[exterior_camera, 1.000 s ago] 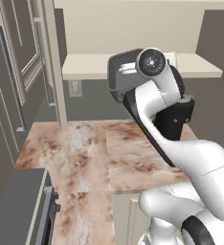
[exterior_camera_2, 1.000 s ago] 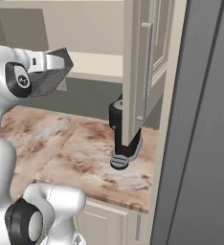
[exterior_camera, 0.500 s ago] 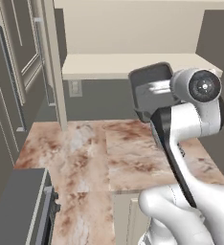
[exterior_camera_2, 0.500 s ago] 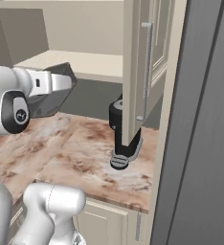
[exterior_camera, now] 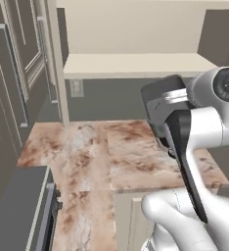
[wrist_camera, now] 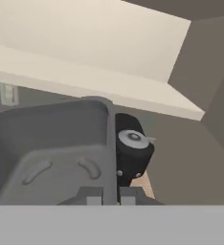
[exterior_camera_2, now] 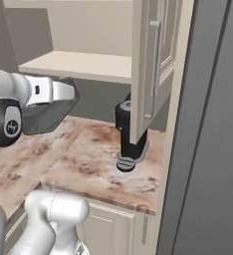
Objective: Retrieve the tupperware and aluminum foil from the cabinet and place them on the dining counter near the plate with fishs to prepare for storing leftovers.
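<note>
Hand view, tool [wrist_camera: 107,197] clamped on tupperware [wrist_camera: 51,153] rim, held off the cabinet [wrist_camera: 99,81] shelf edge; marbled countertop [exterior_camera: 131,157] beneath

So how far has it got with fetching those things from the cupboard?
Partly there. The tupperware is out of the cabinet and clamped at its rim in the shut end effector, held above the marbled counter. Left to do: carry it to the plate of fish, set it down, then fetch the aluminum foil. The shelf looks bare; I can't spot the foil.
</note>
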